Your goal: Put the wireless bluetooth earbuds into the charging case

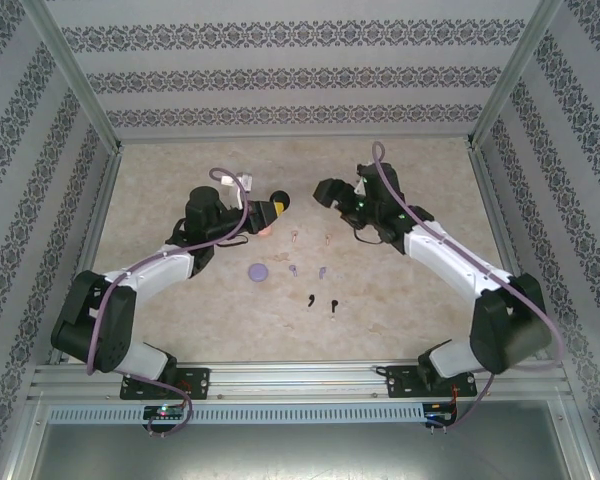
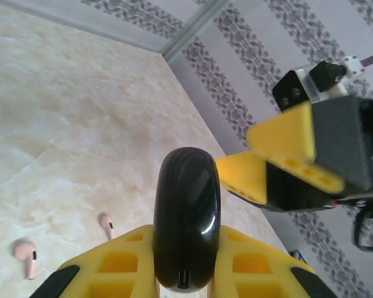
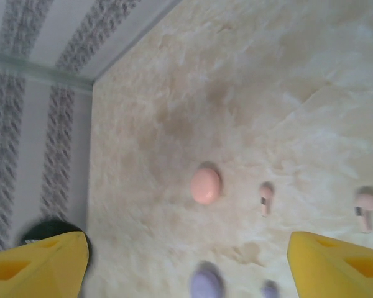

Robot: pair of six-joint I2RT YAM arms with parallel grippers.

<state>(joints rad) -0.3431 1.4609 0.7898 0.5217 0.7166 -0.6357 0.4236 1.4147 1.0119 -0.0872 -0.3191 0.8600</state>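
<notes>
Over table (image 1: 410,310), bent left arm (image 1: 160,266) clamping case (image 2: 186,211)

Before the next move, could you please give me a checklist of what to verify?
1. Left jaws shut on glossy black round charging case: ok.
2. That case's lid open for loading: not ok, looks closed.
3. Right jaws open and empty: ok.
4. Right jaws apart from the case: ok.
5. Two tiny black stemmed earbuds lying free on the marbled beige table: ok.
</notes>
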